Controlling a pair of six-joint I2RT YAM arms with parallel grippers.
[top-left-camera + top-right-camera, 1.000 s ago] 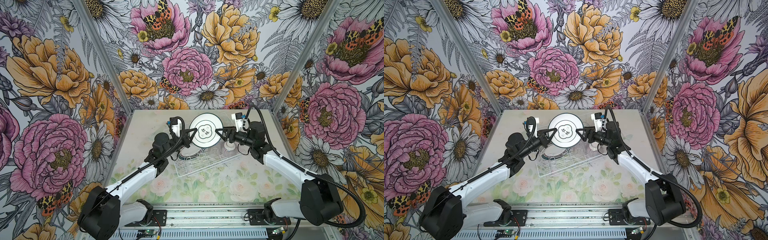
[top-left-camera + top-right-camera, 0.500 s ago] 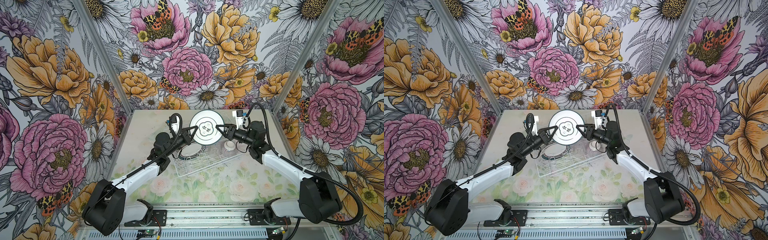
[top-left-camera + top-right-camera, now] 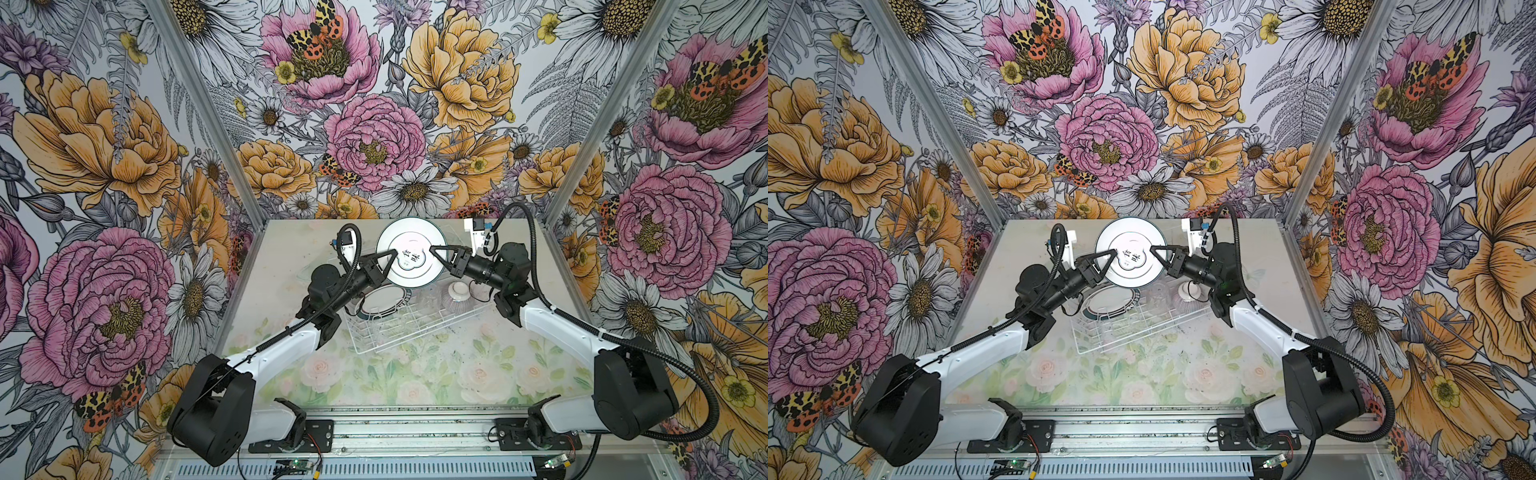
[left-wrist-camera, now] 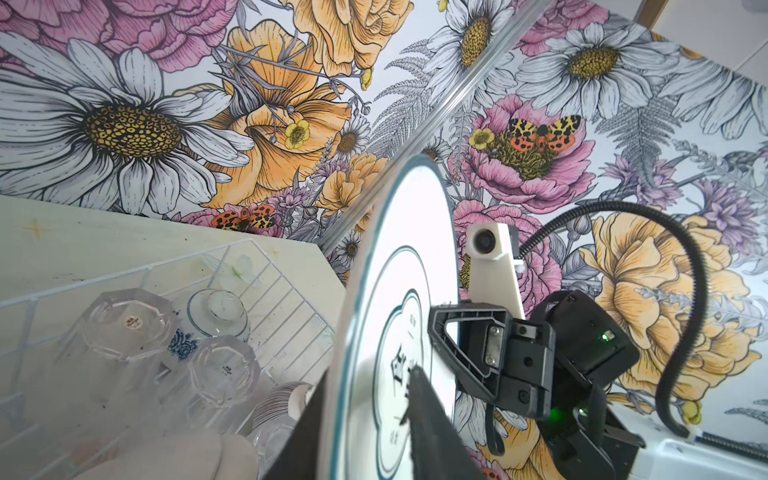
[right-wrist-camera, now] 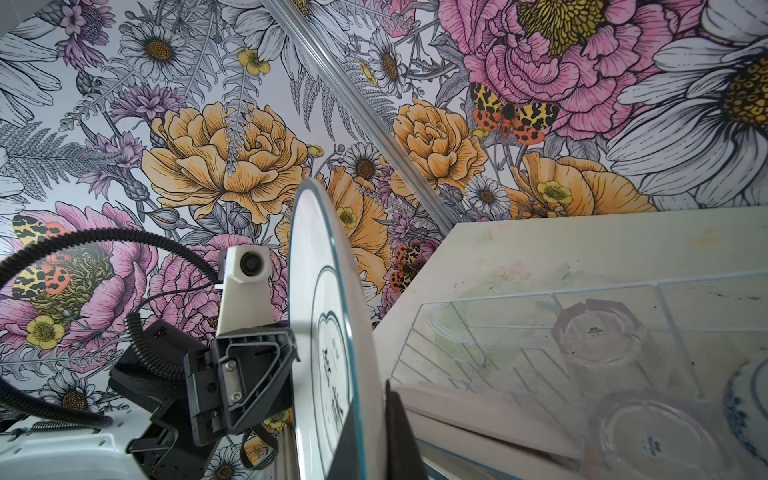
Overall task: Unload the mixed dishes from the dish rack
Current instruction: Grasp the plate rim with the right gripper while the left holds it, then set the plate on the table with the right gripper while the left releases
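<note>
The dish rack (image 3: pixel 365 343) — a white wire basket — sits askew mid-worktop (image 3: pixel 282 249), nearer the far edge. Above its far side, a teal-rimmed white plate (image 3: pixel 411 239) with black characters stands on edge in the air. Inside, a dark-rimmed plate (image 3: pixel 382 302) leans in the slots. Clear tumblers (image 4: pixel 129 328) and a ribbed bowl (image 3: pixel 457 293) sit upside down — white foot up.

Bright even light, soft shadows, blurred wrist foregrounds
</note>
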